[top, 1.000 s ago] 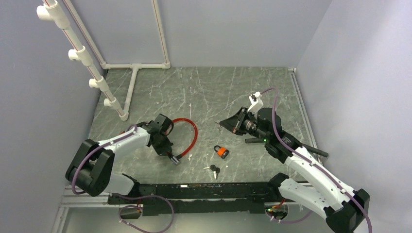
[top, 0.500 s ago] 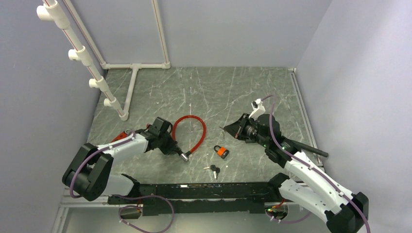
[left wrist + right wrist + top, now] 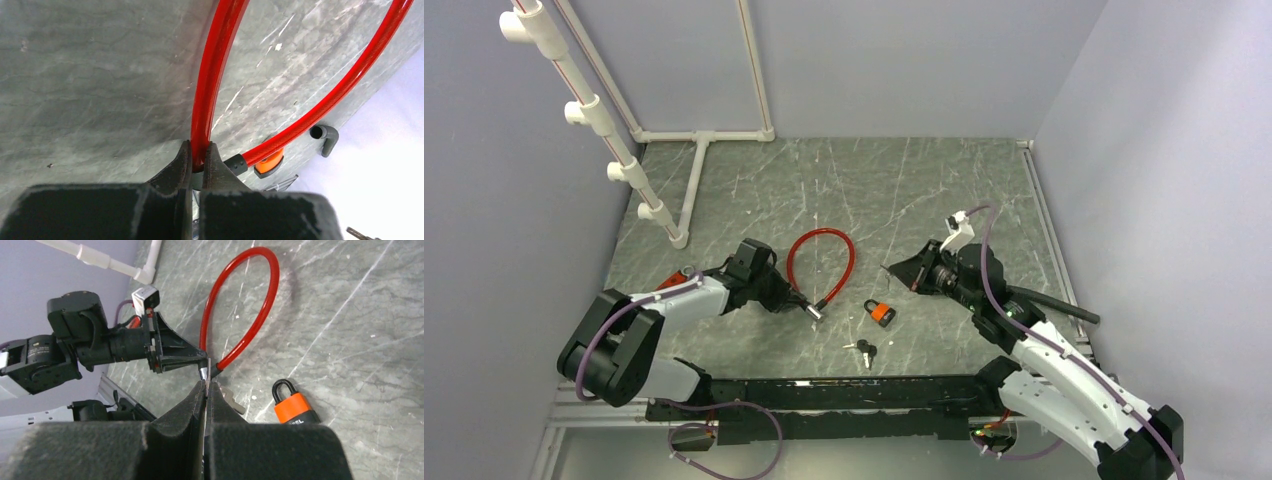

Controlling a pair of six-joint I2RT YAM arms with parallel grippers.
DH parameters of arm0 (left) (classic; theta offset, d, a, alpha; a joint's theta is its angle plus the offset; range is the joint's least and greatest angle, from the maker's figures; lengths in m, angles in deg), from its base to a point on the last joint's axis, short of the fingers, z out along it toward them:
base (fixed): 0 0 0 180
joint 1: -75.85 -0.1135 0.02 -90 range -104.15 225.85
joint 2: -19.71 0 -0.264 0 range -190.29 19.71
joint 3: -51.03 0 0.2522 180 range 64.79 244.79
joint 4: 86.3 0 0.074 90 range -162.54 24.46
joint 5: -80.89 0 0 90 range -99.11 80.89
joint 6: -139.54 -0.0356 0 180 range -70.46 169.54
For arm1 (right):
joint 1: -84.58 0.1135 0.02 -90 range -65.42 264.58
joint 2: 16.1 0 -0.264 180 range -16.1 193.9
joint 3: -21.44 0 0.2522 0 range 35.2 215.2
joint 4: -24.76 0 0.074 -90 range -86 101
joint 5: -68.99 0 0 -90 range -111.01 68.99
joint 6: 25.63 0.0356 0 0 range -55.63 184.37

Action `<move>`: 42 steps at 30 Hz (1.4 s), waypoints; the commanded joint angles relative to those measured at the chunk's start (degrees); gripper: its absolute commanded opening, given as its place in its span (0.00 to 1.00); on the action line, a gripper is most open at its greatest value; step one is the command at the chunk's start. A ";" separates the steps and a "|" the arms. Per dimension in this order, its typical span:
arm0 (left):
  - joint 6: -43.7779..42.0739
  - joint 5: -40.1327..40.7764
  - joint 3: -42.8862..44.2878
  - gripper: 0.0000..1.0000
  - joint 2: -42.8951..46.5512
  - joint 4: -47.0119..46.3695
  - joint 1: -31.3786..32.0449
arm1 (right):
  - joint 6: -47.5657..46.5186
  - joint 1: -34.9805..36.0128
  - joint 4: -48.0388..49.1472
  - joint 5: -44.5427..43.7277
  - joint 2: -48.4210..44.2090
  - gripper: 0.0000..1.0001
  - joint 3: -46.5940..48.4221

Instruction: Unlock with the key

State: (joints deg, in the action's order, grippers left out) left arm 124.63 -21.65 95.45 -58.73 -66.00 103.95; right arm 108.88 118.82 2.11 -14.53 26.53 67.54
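Left wrist view: left claw (image 3: 200, 156) pinches the red cable lock (image 3: 209, 90) left of the orange padlock (image 3: 880, 313). Right claw (image 3: 206, 386), pressed together on what is apparently a key (image 3: 206, 381), hovers beyond the padlock. Misaligned insertion could wrench the cable loose.

The table (image 3: 904, 190) is seen marbled in dark grey-green, streaked with white. The cable lock (image 3: 209, 85) is sheathed in glossy red, the padlock (image 3: 296, 408) bodied in orange under a black shackle. The pipe frame (image 3: 704, 134) is finished in white, and the walls (image 3: 874, 60) are coloured pale lilac
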 commanded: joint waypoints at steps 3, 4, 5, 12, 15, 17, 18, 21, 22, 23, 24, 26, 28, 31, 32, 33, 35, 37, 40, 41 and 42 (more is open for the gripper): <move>1.72 -2.40 -0.45 0.00 2.32 -5.13 -0.30 | 0.86 -0.39 5.38 1.79 -3.46 0.00 -3.70; 1.74 -2.52 -0.54 0.00 2.48 -5.16 -0.39 | 1.33 -0.40 5.96 2.07 -3.73 0.00 -4.31; 1.68 -2.64 -0.55 0.00 2.69 -5.22 -0.49 | 1.81 -0.40 6.55 2.31 -3.90 0.00 -4.83; 2.41 -3.44 -1.40 0.00 2.99 -8.16 -0.72 | 5.13 -0.40 10.78 5.38 -3.78 0.00 -8.21; 2.77 -3.85 -1.39 0.00 2.80 -9.13 -0.68 | 6.43 -0.44 12.27 6.52 -4.00 0.00 -9.77; 2.64 -3.82 -1.11 0.00 2.76 -9.25 -0.68 | 7.04 -0.41 13.03 7.06 -4.21 0.00 -10.62; 2.47 -3.77 -0.79 0.00 2.76 -8.91 -0.70 | 7.18 -0.40 13.40 7.28 -4.29 0.00 -11.03; 2.30 -3.43 -0.40 0.00 2.74 -8.74 -0.67 | 8.32 -0.41 15.34 7.83 -4.25 0.00 -12.45; 2.38 -3.34 -0.40 0.00 2.83 -8.79 -0.63 | 8.80 -0.40 16.15 8.22 -4.12 0.00 -13.00; 2.42 -3.23 -0.49 0.00 2.92 -9.01 -0.67 | 9.22 -0.40 17.02 8.61 -3.87 0.00 -13.53; 2.43 -3.16 -0.51 0.00 2.93 -9.23 -0.67 | 9.61 -0.40 17.75 9.04 -3.37 0.00 -13.91; 2.72 -3.20 -0.66 0.00 2.86 -9.80 -0.69 | 10.18 -0.40 18.71 9.71 -2.38 0.00 -14.37; 3.06 -3.28 -0.89 0.00 2.63 -10.55 -0.68 | 10.77 -0.41 19.53 10.36 -1.68 0.00 -14.76; 3.43 -3.58 -1.32 0.00 2.11 -11.83 -0.63 | 11.65 -0.31 21.11 10.73 -1.34 0.00 -15.49; 3.60 -3.75 -1.49 0.00 1.90 -12.57 -0.67 | 11.91 -0.31 21.52 10.81 -1.25 0.00 -15.62; 3.84 -3.99 -1.62 0.00 1.62 -13.21 -0.67 | 12.11 -0.31 22.01 10.83 -1.09 0.00 -15.76; 4.08 -4.52 -1.67 0.00 1.03 -13.95 -0.67 | 12.63 -0.31 22.47 10.75 -0.62 0.00 -15.81; 4.24 -5.07 -1.57 0.00 0.38 -14.64 -0.68 | 13.31 -0.31 21.97 10.33 0.11 0.00 -15.67; 4.60 -5.49 -1.56 0.00 0.02 -15.34 -0.65 | 14.16 -0.31 21.38 9.61 1.47 0.00 -15.50; 4.67 -5.42 -1.45 0.00 0.14 -15.02 -0.60 | 14.42 -0.31 21.96 9.73 1.83 0.00 -15.65; 4.90 -5.28 -1.54 0.00 0.37 -14.89 -0.59 | 14.96 -0.31 22.76 9.96 2.36 0.00 -15.96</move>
State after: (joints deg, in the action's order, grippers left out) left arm 128.30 -24.86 93.61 -58.81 -76.16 103.43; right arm 121.69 118.63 20.58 -4.47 27.73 51.74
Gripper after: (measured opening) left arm 0.050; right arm 0.027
